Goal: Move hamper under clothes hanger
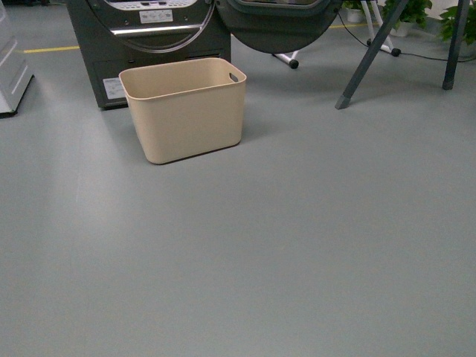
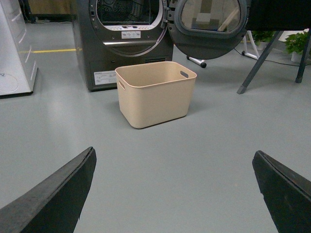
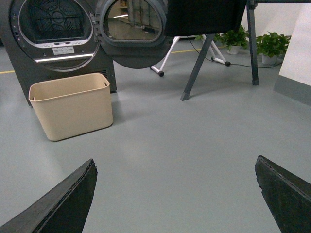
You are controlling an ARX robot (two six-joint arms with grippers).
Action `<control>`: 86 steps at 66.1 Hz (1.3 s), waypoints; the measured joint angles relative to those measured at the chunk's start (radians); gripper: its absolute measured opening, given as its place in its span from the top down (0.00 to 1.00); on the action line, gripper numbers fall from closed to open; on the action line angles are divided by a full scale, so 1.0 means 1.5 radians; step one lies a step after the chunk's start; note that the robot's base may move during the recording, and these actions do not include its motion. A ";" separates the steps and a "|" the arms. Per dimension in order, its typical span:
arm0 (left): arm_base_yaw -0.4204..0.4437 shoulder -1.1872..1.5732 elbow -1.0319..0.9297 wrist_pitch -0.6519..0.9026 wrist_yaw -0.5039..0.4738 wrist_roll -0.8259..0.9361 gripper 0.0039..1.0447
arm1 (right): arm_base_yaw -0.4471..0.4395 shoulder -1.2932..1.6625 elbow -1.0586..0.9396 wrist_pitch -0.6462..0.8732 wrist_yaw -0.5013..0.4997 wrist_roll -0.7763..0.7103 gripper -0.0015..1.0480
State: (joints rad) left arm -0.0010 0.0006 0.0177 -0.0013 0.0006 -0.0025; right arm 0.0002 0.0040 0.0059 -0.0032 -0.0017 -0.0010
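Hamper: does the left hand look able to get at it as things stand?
Likely yes: only bare floor lies between the open left hand and the hamper, though the hamper stands some way off.

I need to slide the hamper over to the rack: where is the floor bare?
Bare floor runs wide in front of the hamper and rightward to the slanted leg of the clothes hanger; the patch between its two legs is free too. It is crowded behind the hamper, against the dryer, and under the open door, where a white stand pokes out.
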 joint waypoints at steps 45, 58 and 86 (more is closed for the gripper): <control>0.000 0.000 0.000 0.000 0.000 0.000 0.06 | 0.000 0.000 0.000 0.000 0.000 0.000 0.08; 0.000 0.000 0.000 0.000 0.000 0.000 0.06 | 0.000 0.000 0.000 0.000 0.000 0.000 0.08; 0.000 0.001 0.000 0.000 0.000 0.000 0.06 | 0.000 0.000 0.000 0.000 0.000 0.000 0.08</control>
State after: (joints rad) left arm -0.0010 0.0013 0.0177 -0.0010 0.0002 -0.0025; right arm 0.0002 0.0040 0.0059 -0.0032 -0.0017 -0.0010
